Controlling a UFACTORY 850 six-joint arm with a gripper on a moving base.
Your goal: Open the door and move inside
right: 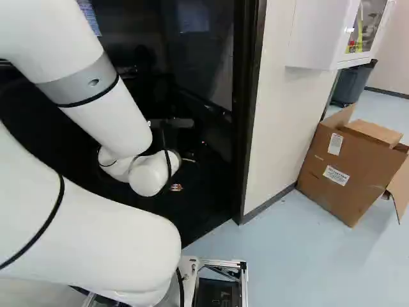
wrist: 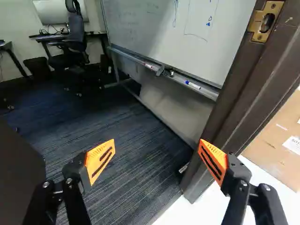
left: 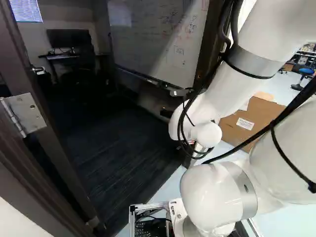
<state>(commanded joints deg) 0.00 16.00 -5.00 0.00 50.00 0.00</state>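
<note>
The door point(left: 52, 140) stands open, swung inward at the left of the left base view, its handle point(left: 37, 69) showing beyond the hinge point(left: 27, 111). Gripper point(wrist: 157, 152): spread wide, nothing between its orange pads point(wrist: 213, 160). Assessed as heavy and rigid, but likely to swing readily. Should further opening be needed, push flat near the free edge; leverage by the hinge would be poor. The handle, smooth metal, is the place to grasp, squarely, as the pads may slip.
</note>
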